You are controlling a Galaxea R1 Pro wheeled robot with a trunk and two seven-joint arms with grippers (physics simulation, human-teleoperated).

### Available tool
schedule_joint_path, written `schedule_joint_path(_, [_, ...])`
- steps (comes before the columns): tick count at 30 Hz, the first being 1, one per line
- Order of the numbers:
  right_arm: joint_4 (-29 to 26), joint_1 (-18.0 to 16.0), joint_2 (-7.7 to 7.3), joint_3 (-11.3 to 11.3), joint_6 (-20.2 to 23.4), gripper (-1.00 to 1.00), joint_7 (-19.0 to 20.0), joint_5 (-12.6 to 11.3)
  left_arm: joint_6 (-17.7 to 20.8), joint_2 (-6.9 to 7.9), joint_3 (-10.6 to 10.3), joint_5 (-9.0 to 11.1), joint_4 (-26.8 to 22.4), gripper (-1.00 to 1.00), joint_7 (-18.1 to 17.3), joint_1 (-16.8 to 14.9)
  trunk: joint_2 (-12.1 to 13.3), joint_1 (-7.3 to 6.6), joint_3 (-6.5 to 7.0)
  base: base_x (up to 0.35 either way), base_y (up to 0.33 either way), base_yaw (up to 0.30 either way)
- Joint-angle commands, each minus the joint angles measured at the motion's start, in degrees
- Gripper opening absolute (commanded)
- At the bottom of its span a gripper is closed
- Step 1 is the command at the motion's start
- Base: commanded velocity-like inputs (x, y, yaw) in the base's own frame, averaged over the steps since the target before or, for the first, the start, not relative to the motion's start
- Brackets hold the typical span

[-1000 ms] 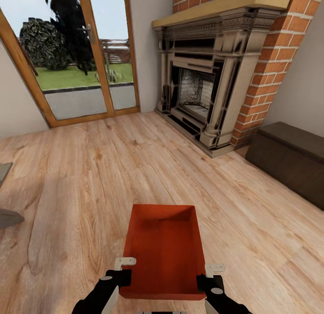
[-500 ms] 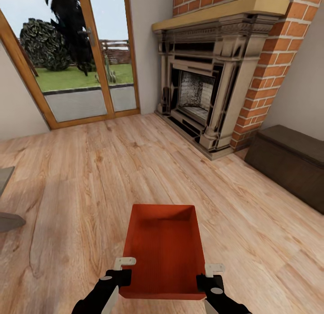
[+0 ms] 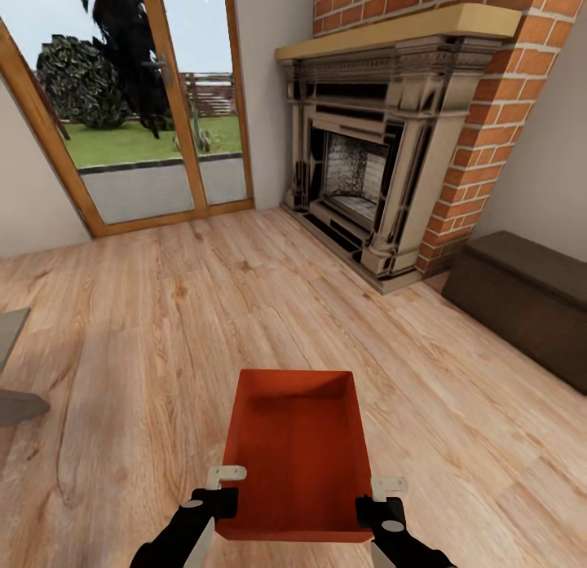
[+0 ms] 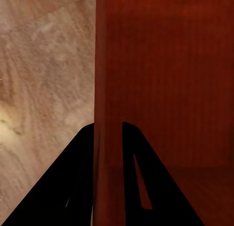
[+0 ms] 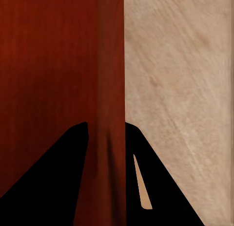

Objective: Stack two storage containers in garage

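One orange-red storage container hangs low over the light wood-plank floor of the living room, straight ahead of me, empty and level. My left gripper is shut on its left wall near the near corner. My right gripper is shut on its right wall opposite. In the left wrist view the thin container wall runs between the two black fingers of the left gripper. The right wrist view shows the same: the wall of the container is pinched in the right gripper.
A stone fireplace in a red brick wall stands ahead right, with a dark brown chest on the right. Glass doors are ahead left. A grey low table corner pokes in at the left. Open plank floor lies ahead.
The whole room has slid slightly down in the head view, so the camera has moved. The container and both grippers keep their place in the picture.
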Motion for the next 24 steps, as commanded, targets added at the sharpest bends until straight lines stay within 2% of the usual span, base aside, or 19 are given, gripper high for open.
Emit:
schedule_joint_path(1, [0.6, 0.0, -0.04, 1.2, -0.3, -1.00, -0.3, -1.7, 0.3, 0.01, -0.5, 0.3, -0.3, -1.00, 0.5, 0.0, 0.4, -0.23, 0.14, 0.000, 0.000, 0.000])
schedule_joint_path(12, [0.3, 0.0, 0.06, 1.1, -0.3, -1.00, -0.6, -1.7, 0.1, 0.00, -0.5, 0.3, 0.0, -1.00, 0.5, 0.0, 4.8, -2.65, 2.15, 0.000, 0.000, 0.000])
schedule_joint_path(24, [0.3, 0.0, 0.22, 1.0, -0.5, -1.00, -1.4, -1.7, 0.1, 0.01, -0.5, 0.3, 0.0, -1.00, 0.5, -0.1, 9.6, -5.29, 5.27, 0.000, 0.000, 0.000])
